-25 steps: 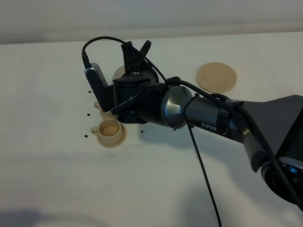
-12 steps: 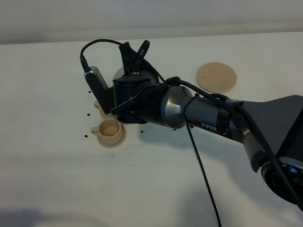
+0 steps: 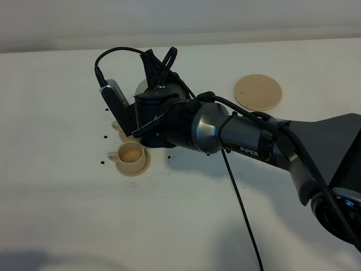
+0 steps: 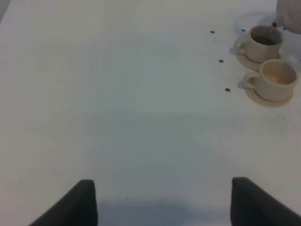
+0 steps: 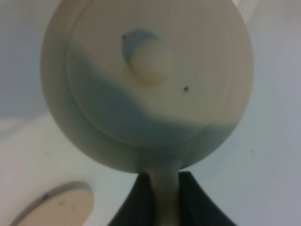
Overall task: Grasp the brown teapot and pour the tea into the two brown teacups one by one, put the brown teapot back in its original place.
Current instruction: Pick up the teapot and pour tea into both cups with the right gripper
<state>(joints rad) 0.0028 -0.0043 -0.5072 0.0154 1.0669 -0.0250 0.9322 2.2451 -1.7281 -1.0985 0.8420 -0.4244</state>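
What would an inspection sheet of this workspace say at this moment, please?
Surface: white table, few small dark dots.
Job's things: teapot spout over far cup, which holds dark tea; near cup looks unfilled; disc bare.
Clutter: nothing seen.
Grippers: right gripper jaws shut on teapot handle; left gripper open, empty.
Cables: black cable hangs under right arm.
Surroundings: pale wall behind table.
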